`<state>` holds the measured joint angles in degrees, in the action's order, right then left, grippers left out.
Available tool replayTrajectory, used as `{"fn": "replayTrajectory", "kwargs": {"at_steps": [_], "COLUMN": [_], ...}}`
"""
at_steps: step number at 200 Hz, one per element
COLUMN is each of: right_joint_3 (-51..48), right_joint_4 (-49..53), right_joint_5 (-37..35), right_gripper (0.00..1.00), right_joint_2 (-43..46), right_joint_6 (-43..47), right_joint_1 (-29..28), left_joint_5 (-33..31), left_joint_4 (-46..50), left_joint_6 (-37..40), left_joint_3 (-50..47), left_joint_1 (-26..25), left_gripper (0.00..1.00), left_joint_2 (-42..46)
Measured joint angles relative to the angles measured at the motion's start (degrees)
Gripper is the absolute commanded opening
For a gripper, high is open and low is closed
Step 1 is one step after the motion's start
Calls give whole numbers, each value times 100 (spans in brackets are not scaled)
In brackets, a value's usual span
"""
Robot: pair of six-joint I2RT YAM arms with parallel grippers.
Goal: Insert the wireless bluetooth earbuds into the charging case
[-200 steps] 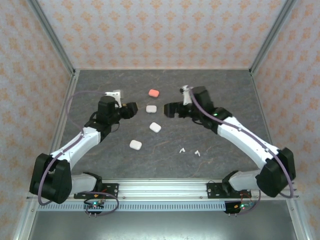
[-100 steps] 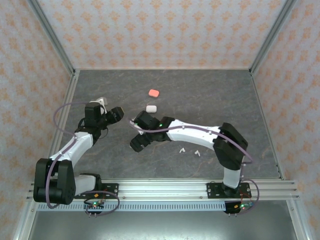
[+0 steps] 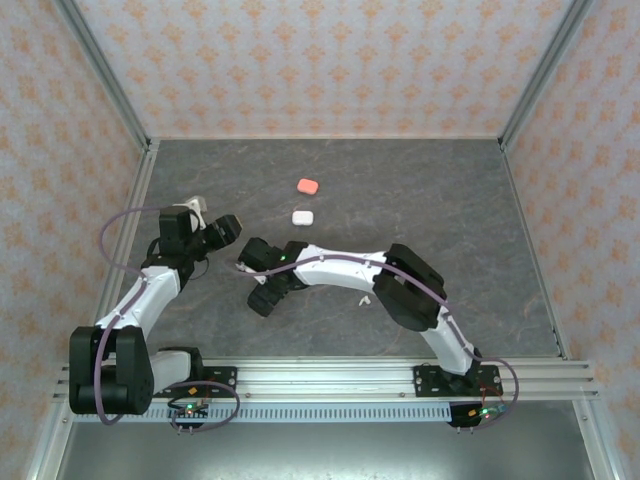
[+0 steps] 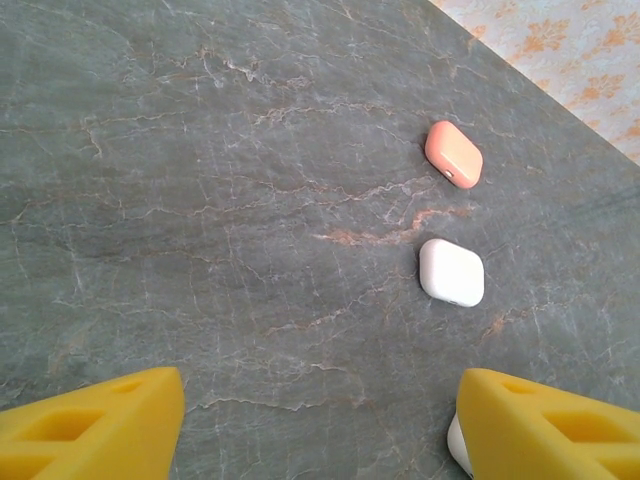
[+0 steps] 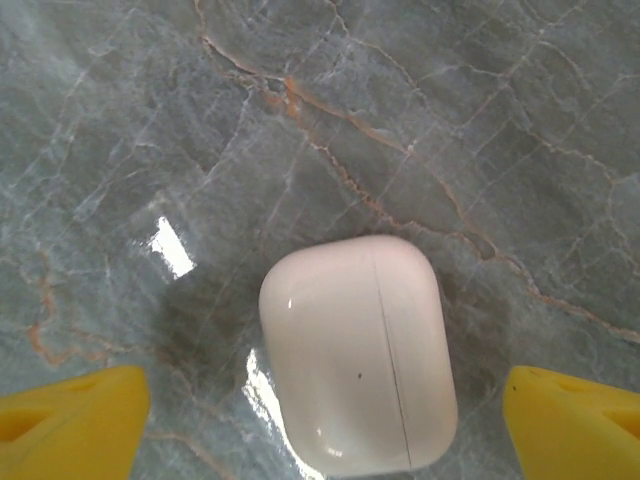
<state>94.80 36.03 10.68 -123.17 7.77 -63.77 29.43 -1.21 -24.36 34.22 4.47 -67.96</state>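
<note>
A: Is the right gripper holding anything?

B: No. It hangs wide open, 1 finger on each side of a shut white case, touching neither side. I'd centre it first, then close squarely so the case can't skid.

A: And the left gripper?

B: Partly open, and empty, toward the tabletop's left edge. 1 earbud lies toward the near edge beside the right arm, well apart from that case.

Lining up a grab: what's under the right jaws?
A closed white case lies flat on the marble table, between the open right jaws and untouched by them. Its shut lid hides whatever is inside.
</note>
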Motion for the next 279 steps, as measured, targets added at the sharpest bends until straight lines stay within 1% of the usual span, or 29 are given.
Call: {"fn": "replayTrajectory", "kwargs": {"at_steps": [38,55,72,85,93,103,134,170,206,247,261,279], "right_joint_3": [221,234,256,256,254,249,164,-184,-1058,-1867,-2100,-2573], "right_joint_4": [175,271,321,321,319,317,216,22,-326,-1019,-1303,-1764], "right_joint_5": [-57,-103,-162,-190,-181,-179,-160,-219,-428,-420,-295,-245], "right_gripper": [85,79,78,71,70,66,47,45,44,44,44,44], "right_joint_2": [-254,-332,-332,-334,-334,-334,-295,-57,662,2004,2509,3189], "right_joint_6": [4,57,101,116,127,111,122,129,188,385,522,763], "right_joint_1": [0,0,-4,-7,-11,-28,-66,48,538,964,1119,1318], "left_joint_5": [175,205,236,278,297,304,321,424,660,1176,1351,1574], "left_joint_4": [138,151,151,151,151,151,144,142,149,-11,-107,-186], "left_joint_6": [48,46,44,44,42,42,20,-107,-173,-468,-621,-754], "left_joint_3": [0,0,0,0,0,0,0,0,13,66,66,101], "left_joint_1": [94,94,94,94,94,94,94,94,94,85,15,-227], "left_gripper": [72,72,72,72,73,73,72,72,71,68,67,65], "left_joint_2": [0,0,0,0,0,0,0,0,0,2,26,114]}}
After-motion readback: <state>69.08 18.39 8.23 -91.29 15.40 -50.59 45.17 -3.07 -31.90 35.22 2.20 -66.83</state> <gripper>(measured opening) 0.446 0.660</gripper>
